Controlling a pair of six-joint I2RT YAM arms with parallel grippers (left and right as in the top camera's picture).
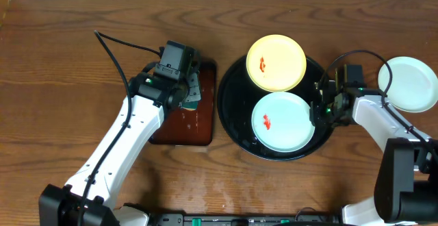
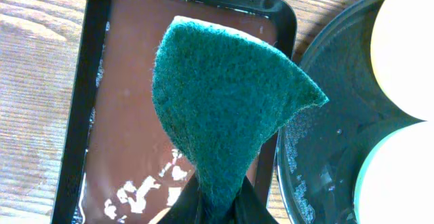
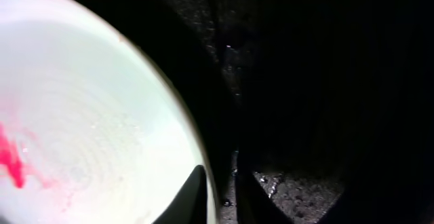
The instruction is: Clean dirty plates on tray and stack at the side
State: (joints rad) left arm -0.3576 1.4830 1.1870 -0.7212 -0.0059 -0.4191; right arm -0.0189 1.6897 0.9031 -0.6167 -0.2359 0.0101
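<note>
Left arm (image 1: 116, 144): base at the front edge of the desk near the left corner, stretched diagonally toward desk centre, wrist pitched down. Left hand (image 1: 189, 94): fingers (image 2: 186, 212) pinched together on a green scouring pad (image 2: 224, 102), which is clamped at its narrow end.

Right arm (image 1: 373, 116): base at the front right corner, forearm angled back and left, wrist low. Right hand (image 1: 317, 108): down at the right edge of the mint plate (image 1: 280, 122), one finger (image 3: 192, 197) over the rim and the other just outside it, with a narrow gap. Can't confirm whether it has clamped.
</note>
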